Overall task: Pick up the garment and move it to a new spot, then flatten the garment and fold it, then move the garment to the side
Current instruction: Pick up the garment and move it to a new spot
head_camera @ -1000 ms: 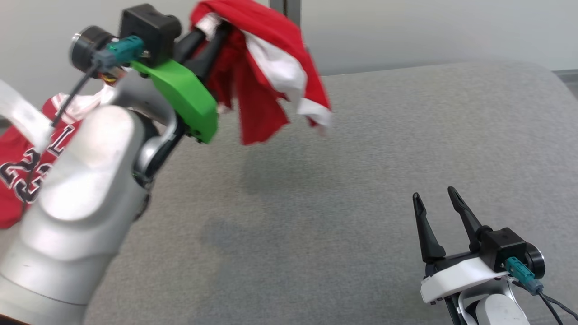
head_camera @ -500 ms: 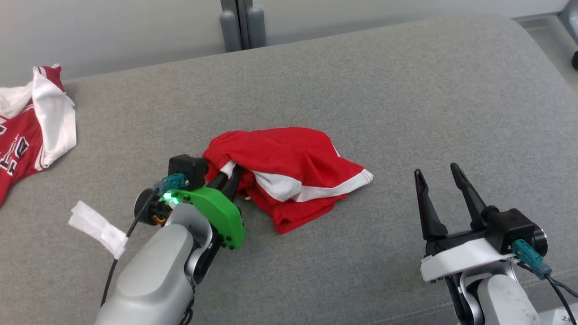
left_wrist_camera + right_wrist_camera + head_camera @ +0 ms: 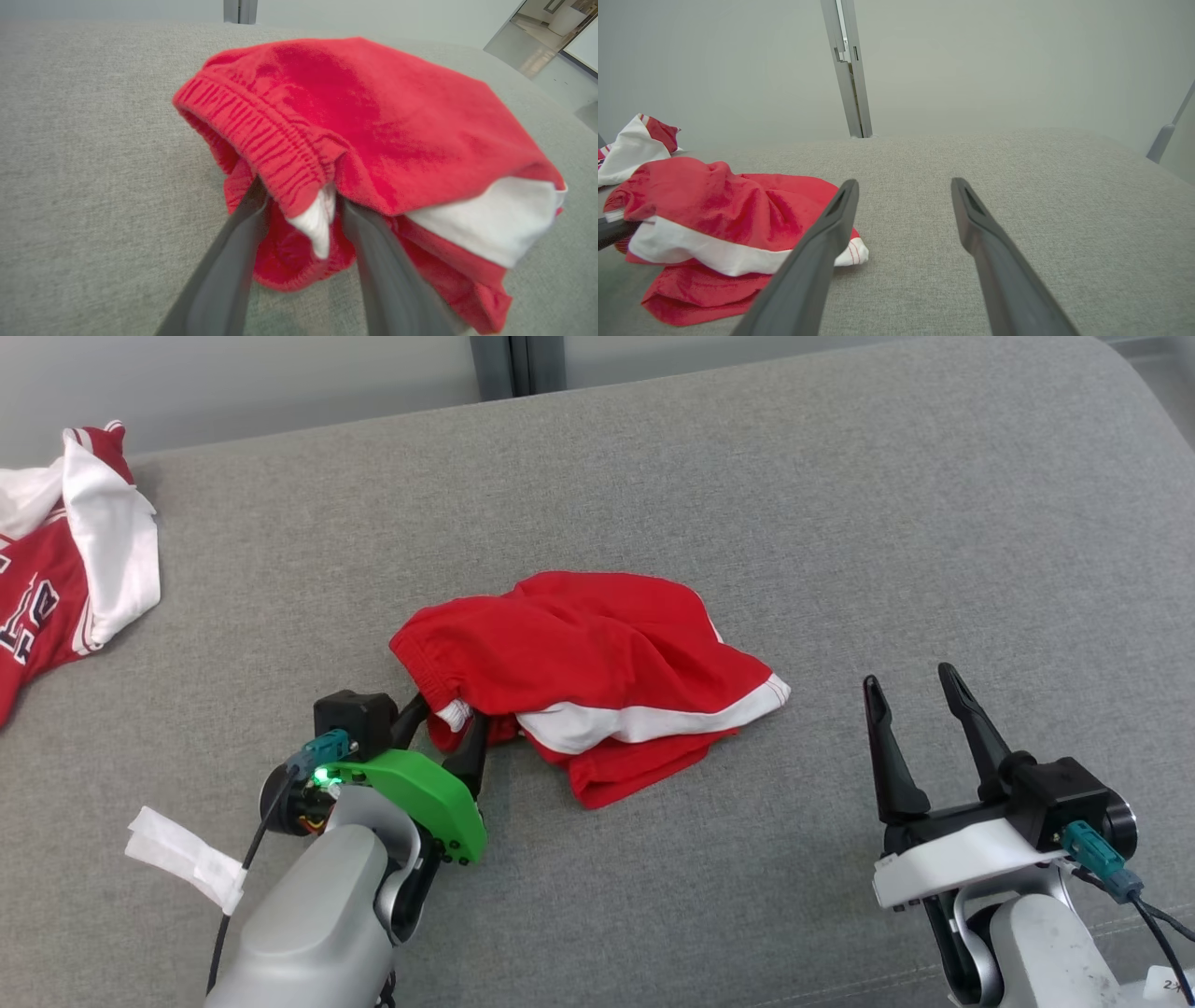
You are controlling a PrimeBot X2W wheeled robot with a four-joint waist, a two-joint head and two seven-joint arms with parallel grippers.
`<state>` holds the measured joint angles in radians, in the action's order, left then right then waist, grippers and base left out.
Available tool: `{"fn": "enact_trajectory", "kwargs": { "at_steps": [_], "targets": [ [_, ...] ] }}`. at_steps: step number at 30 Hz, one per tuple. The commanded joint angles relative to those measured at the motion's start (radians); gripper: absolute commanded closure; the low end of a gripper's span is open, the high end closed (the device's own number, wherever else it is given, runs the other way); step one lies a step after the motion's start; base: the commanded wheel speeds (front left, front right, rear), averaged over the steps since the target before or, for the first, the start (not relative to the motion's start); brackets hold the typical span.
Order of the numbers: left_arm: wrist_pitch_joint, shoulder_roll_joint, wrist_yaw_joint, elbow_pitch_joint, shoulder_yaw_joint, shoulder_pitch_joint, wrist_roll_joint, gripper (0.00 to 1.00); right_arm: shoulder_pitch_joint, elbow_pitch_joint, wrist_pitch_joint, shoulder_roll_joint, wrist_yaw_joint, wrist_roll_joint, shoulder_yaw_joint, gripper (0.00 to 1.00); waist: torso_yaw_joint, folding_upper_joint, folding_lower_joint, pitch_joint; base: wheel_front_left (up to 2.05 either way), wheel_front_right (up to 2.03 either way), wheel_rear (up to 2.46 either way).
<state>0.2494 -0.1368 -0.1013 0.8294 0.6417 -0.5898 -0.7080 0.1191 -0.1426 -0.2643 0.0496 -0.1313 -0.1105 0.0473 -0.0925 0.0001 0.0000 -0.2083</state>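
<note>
Viewing the grey cushion (image 3: 840, 523), we are seeing the red garment (image 3: 597, 653), white-trimmed, lying crumpled at its middle; the left gripper (image 3: 453, 719) is standing with jaws apart around the waistband (image 3: 261, 135); the right gripper (image 3: 907, 677) is standing wide.

Saw a red garment (image 3: 597, 644) with a white hem band on plain grey fabric (image 3: 840, 523), a red-and-white jersey (image 3: 47, 607) with dark white-edged lettering at far left, a bright green wrist cover (image 3: 429, 793) near left and a white wrist cover (image 3: 952, 873) near right.
</note>
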Motion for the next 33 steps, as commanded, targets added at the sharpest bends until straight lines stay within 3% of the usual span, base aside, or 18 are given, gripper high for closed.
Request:
{"fn": "enact_trajectory", "kwargs": {
  "at_steps": [1,6,13,24,33],
  "targets": [
    [0.010,0.000,-0.003,-0.003,-0.011,0.004,0.009,0.00,0.004,-0.004,0.000,0.002,0.001,0.001,-0.002,0.00,0.010,-0.0001,0.0000,0.014,0.00,0.00,0.00],
    [0.017,-0.021,0.023,-0.093,-0.089,0.042,0.044,0.00,-0.004,-0.012,0.000,0.002,0.001,0.003,-0.010,0.00,0.021,-0.0001,0.0000,0.048,0.00,0.00,0.00],
    [0.016,-0.034,0.067,-0.317,-0.233,0.244,0.156,0.00,-0.024,-0.008,0.000,0.002,0.001,0.003,-0.026,0.00,0.037,-0.0001,0.0000,0.105,0.00,0.00,0.00],
    [0.015,0.053,0.091,-0.550,-0.418,0.525,0.271,0.00,-0.071,-0.001,0.000,0.002,0.001,-0.005,-0.035,0.00,0.073,-0.0001,0.0000,0.170,0.00,0.00,0.00],
    [0.015,0.082,0.078,-0.603,-0.511,0.615,0.320,0.00,-0.099,-0.008,0.000,0.002,0.001,-0.032,-0.027,0.00,0.081,-0.0001,0.0000,0.193,0.00,0.00,0.00]
  ]
}}
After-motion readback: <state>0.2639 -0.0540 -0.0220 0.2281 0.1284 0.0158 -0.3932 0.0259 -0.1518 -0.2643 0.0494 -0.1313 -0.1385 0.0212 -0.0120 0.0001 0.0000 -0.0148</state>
